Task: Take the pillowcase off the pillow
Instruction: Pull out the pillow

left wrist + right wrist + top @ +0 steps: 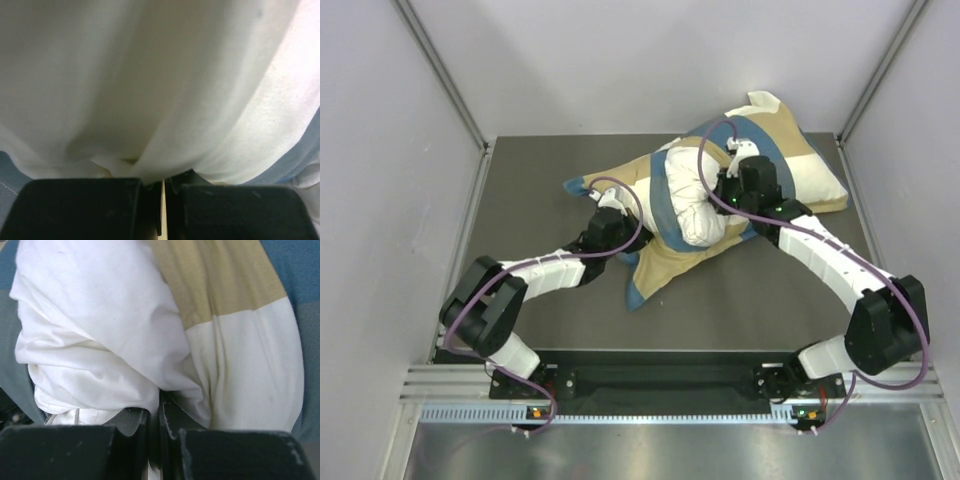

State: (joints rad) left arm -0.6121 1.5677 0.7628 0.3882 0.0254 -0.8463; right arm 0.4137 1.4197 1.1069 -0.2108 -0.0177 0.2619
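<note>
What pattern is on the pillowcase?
Broad stripes of blue, tan and cream on the pillowcase, clearest in the top external view.

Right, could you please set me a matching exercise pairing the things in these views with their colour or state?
Things:
1. pillow
2. pillowcase
3. left gripper
4. table

Colour or state:
A. dark grey
B. shut on fabric
C. plain white
D. blue, tan and cream stripes

Pairs: 1-C, 2-D, 3-B, 4-A
</note>
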